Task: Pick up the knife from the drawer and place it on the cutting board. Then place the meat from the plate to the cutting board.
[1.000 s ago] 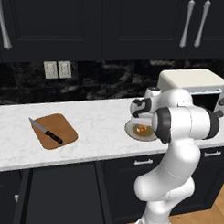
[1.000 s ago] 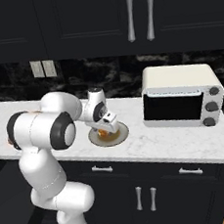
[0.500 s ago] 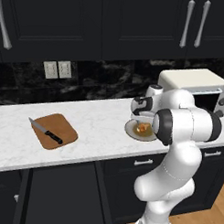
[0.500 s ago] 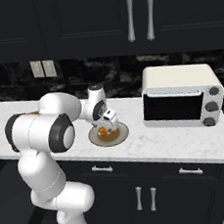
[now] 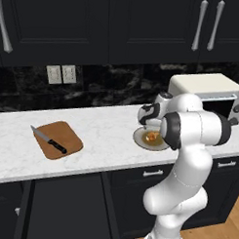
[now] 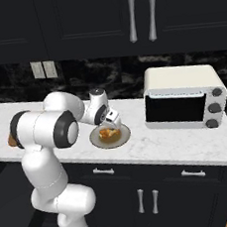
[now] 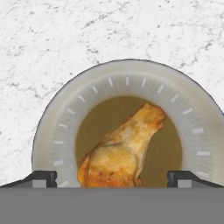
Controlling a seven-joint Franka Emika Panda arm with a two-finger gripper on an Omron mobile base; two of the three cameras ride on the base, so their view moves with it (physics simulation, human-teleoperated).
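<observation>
The dark fingertips (image 7: 43, 176) stand wide apart, either side of the orange-brown lumpy meat (image 7: 124, 152) on the round grey-beige plate (image 7: 65, 113). The black-handled knife (image 5: 51, 141) lies on the reddish-brown wooden cutting board (image 5: 67, 133), well apart leftward.

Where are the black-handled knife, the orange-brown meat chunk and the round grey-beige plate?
black-handled knife (image 5: 48, 140): left base view, where blade meets handle.
orange-brown meat chunk (image 7: 124, 151): hand view, middle of the chunk.
round grey-beige plate (image 7: 127, 72): hand view, far rim.
</observation>
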